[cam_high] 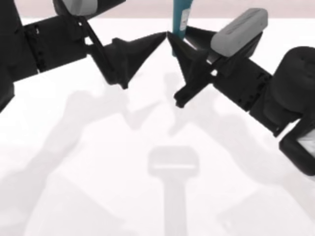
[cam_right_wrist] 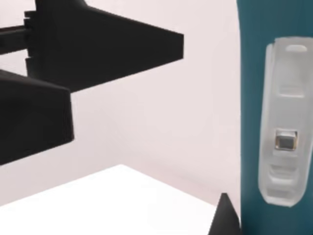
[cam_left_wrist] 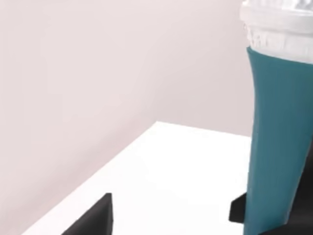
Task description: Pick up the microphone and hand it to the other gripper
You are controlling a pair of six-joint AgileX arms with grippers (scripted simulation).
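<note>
The microphone [cam_high: 180, 17] hangs upright in the air above the far middle of the table. Its teal handle [cam_left_wrist: 279, 137] runs up to the white-silver mesh head [cam_left_wrist: 281, 24]. The white switch plate [cam_right_wrist: 286, 122] faces the right wrist camera. My right gripper [cam_high: 182, 38] is shut on the lower handle, with one pointed fingertip [cam_right_wrist: 224, 218] against the teal side. My left gripper [cam_high: 160, 39] comes in from the left and stands open [cam_left_wrist: 171, 213]. One of its fingers [cam_left_wrist: 238, 210] is right beside the handle. The left fingers [cam_right_wrist: 122, 44] show spread apart in the right wrist view.
The white table [cam_high: 74, 162] lies far below both grippers and carries only grey shadows. Its far edge meets a pale wall [cam_left_wrist: 98, 73] just behind the microphone. The two grippers' tips nearly touch at the top middle.
</note>
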